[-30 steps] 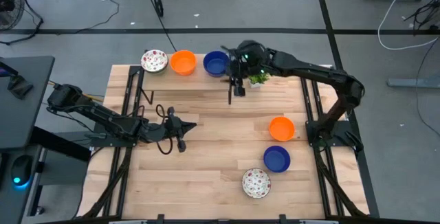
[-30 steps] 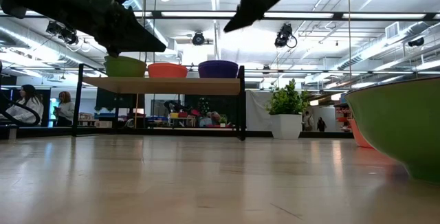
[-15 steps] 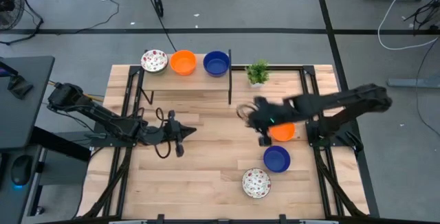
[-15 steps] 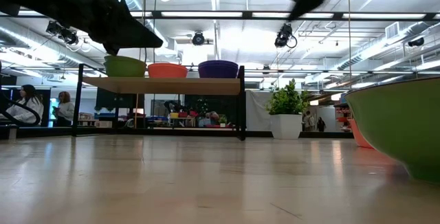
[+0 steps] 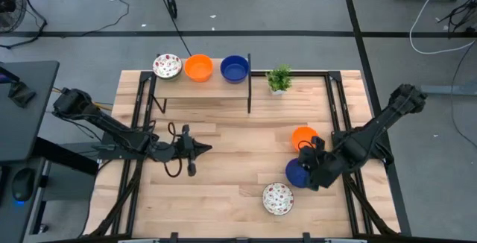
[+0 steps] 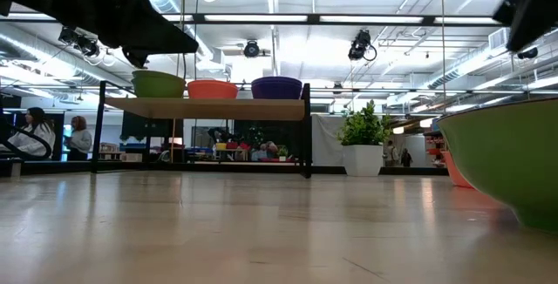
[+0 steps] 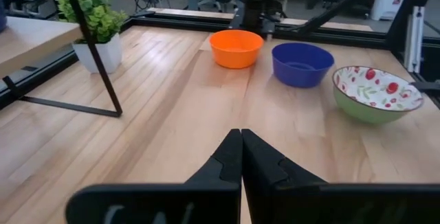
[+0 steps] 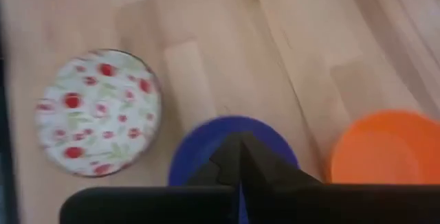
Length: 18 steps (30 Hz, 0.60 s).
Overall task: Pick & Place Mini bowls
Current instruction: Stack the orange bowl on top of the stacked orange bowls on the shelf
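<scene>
With the right gripper (image 5: 304, 170) closed empty above the blue bowl (image 5: 297, 173), apparently just beside the orange bowl (image 5: 303, 136), we risk striking the rim unless it reopens before descending.

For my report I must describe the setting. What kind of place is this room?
Probably a robotics lab or open workshop. The wooden table stands on a grey concrete floor crossed by loose cables, the ceiling shows bare pipes and strip lights, and people sit at desks far behind.

Six mini bowls (image 5: 198, 68) (two per colour)
</scene>
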Motion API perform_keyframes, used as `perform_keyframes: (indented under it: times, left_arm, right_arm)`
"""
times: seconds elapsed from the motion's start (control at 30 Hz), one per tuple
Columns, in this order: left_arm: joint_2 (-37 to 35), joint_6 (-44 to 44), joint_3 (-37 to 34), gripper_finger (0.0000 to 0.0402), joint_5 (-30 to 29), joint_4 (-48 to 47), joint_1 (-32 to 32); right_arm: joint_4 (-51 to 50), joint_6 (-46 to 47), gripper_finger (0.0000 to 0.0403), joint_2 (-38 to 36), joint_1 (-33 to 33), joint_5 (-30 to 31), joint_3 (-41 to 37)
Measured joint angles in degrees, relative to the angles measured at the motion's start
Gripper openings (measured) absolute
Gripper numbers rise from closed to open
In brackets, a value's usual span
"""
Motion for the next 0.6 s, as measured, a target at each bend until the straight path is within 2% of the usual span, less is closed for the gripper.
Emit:
perform_keyframes:
  times: [0.1,0.2,0.43,0.5,0.6]
  left_arm:
    - [1.2,-0.2,0.0,0.0003,-0.2,0.9,-0.3]
    - [3.2,-1.1,0.0,0.0003,-0.3,2.8,-0.4]
    - [9.1,-1.6,0.0,0.0003,-0.3,8.7,-0.4]
    - [10.3,-1.6,0.0,0.0003,-0.3,10.1,-0.4]
    - [11.3,-1.6,0.0,0.0003,-0.3,11.0,-0.4]
  right_arm:
    - [0.7,5.2,0.0017,0.0,-0.4,1.3,-4.5]
    - [2.0,8.3,0.0049,0.0,-3.6,1.7,-9.1]
    - [6.6,4.6,0.0158,0.0,-14.0,0.8,-14.8]
    - [7.5,3.1,0.0175,0.0,-16.5,0.5,-15.2]
    - [8.1,1.1,0.0181,0.0,-19.6,0.2,-16.1]
